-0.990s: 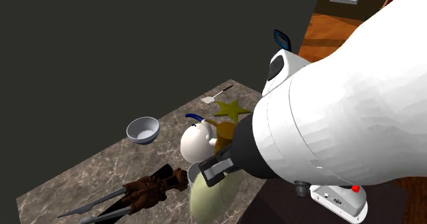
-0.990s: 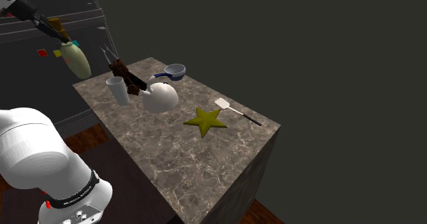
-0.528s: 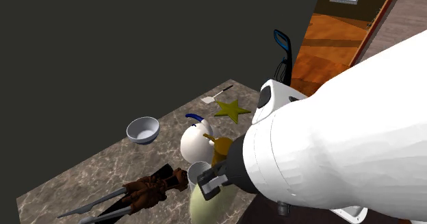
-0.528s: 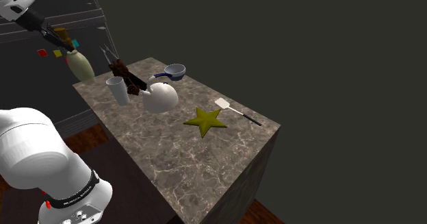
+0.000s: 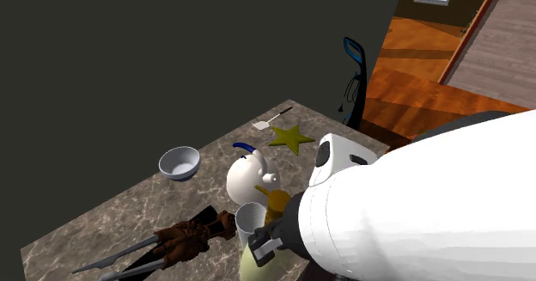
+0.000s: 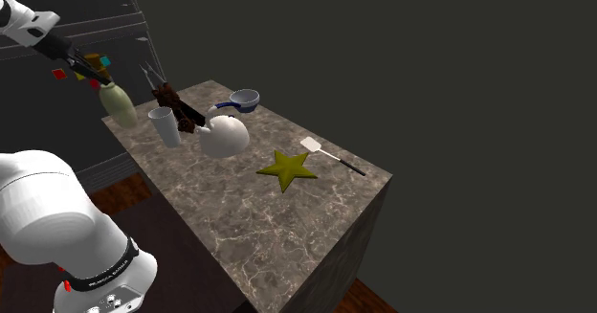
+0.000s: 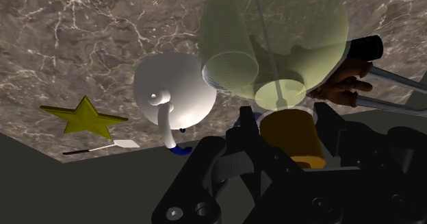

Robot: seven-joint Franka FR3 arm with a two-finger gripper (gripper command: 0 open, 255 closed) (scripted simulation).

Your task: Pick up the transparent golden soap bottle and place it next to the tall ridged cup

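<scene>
Pale-green bottle (image 6: pixel 119 105) pinched at its cap by the gripper (image 7: pixel 289 123).
Cup (image 6: pixel 165 126) could be toppled if bottle is swung low.

The soap bottle (image 6: pixel 120 105) has a translucent pale yellow-green body and an amber cap. The countertop (image 6: pixel 268 227) is brown-grey marble, veined white. The cup (image 6: pixel 165 126) is white, and the teapot (image 6: pixel 225 136) is white with a blue handle. The star (image 6: pixel 285 170) is olive-yellow, the spatula (image 6: pixel 312 145) white with a dark handle, and the tongs (image 5: pixel 185 236) brown and grey.
</scene>
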